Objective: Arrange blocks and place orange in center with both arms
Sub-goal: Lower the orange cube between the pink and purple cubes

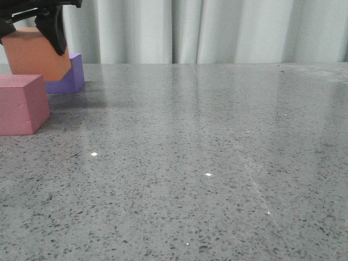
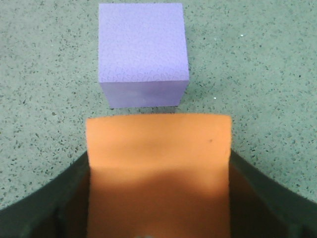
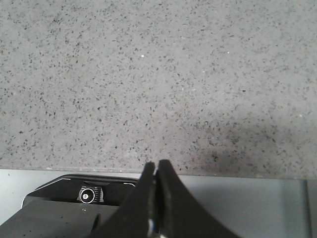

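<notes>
A: Surface?
B: Grey speckled table (image 1: 206,163), pale curtain (image 1: 217,30) behind.
A: Grippers?
B: Left gripper (image 2: 158,198) clamps the orange cube (image 1: 37,53), aloft at ten o'clock above the purple cube (image 1: 69,76) and pink-red cube (image 1: 20,104). Right gripper (image 3: 156,171) closed, empty.

Pink-red cube (image 1: 22,103) cropped at frame edge

The front view looks low and forward over the table (image 1: 217,163) — blocks at upper left. Both wrist views look down closely; the left shares the orange cube (image 2: 158,168) and purple cube (image 2: 142,49).
</notes>
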`<state>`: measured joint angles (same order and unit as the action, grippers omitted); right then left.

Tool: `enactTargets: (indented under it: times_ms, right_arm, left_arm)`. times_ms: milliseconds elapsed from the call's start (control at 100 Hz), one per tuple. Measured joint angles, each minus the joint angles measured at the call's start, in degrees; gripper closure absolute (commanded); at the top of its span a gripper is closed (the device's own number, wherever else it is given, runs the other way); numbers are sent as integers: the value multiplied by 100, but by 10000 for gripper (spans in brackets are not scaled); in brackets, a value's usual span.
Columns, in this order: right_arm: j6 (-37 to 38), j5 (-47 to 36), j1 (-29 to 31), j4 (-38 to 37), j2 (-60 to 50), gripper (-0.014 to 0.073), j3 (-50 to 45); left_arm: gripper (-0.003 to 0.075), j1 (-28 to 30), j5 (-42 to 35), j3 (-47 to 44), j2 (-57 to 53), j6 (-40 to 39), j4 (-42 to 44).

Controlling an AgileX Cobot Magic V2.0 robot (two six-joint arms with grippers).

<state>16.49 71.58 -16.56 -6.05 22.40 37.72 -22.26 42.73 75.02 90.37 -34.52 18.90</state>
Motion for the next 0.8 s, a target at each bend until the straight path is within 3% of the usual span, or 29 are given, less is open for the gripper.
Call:
enactTargets:
  times_ms: [800]
  right_arm:
    - [0,36,0,0,0,661,0]
  left_arm:
    - [522,110,-43,-42,394,10,-8]
